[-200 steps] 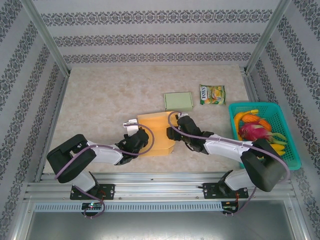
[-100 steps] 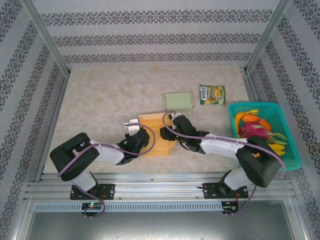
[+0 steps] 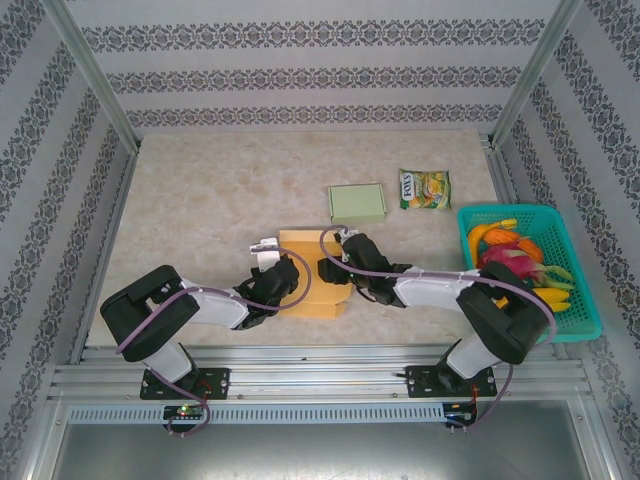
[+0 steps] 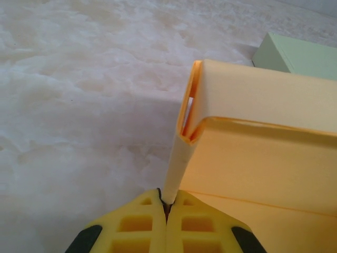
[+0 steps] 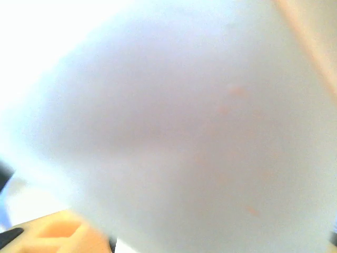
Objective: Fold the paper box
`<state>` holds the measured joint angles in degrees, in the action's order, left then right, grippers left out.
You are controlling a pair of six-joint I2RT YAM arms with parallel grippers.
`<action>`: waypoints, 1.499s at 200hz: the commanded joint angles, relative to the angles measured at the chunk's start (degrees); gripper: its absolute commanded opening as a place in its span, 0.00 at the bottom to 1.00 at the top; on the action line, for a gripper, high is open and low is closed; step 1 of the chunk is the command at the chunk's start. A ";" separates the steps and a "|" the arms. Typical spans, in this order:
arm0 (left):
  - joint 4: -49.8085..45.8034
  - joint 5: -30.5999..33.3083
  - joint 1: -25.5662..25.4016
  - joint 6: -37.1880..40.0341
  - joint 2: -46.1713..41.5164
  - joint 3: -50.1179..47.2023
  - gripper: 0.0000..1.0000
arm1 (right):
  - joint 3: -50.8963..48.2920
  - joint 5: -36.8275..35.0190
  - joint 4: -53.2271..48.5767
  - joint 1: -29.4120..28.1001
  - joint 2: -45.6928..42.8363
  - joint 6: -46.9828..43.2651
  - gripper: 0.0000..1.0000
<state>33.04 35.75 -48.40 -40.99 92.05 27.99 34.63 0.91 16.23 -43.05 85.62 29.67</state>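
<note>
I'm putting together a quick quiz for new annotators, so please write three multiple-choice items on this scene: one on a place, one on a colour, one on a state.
1. Where does the fruit basket stand?
A. at the right edge of the table
B. in the far left corner
C. between the two arms

2. What colour is the flat box behind the paper box?
A. red
B. pale green
C. black

3. What is the left gripper doing?
A. open wide above the table
B. shut on nothing, away from the box
C. shut on an upright panel of the paper box

Answers: 1 A, the top view shows the basket at the far right; 2 B, its top is pale green; 3 C, the left wrist view shows the fingers pinched together on the panel's lower edge.
</note>
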 commanded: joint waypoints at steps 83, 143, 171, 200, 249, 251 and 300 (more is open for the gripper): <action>-4.68 -0.96 -0.64 1.95 -2.77 -1.99 0.00 | -10.32 -16.26 -24.47 0.18 -39.91 -4.01 0.55; -0.10 -5.21 -0.08 8.92 -7.67 -6.31 0.00 | -17.38 -15.06 -20.01 9.39 -49.36 -6.29 0.53; 0.77 -7.15 0.15 10.13 -9.05 -7.16 0.00 | -18.02 -8.46 -15.19 9.82 -47.87 -9.57 0.53; -0.08 -7.78 0.44 9.97 -10.09 -7.16 0.00 | -18.02 -0.60 -10.77 9.78 -44.01 -10.75 0.53; -0.16 -8.81 0.85 9.60 -11.91 -7.63 0.00 | -18.61 2.13 -6.89 8.88 -40.08 -11.57 0.52; -0.16 -8.82 0.92 9.57 -12.01 -7.65 0.00 | -18.70 2.34 -6.69 8.82 -40.03 -11.57 0.52; -0.90 -8.77 1.38 9.48 -12.95 -8.06 0.00 | -18.90 5.16 -5.69 8.33 -41.26 -11.43 0.53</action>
<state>32.53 26.98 -47.88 -32.08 80.42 20.47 16.05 4.36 8.62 -33.67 45.80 19.05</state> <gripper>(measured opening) 0.053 0.523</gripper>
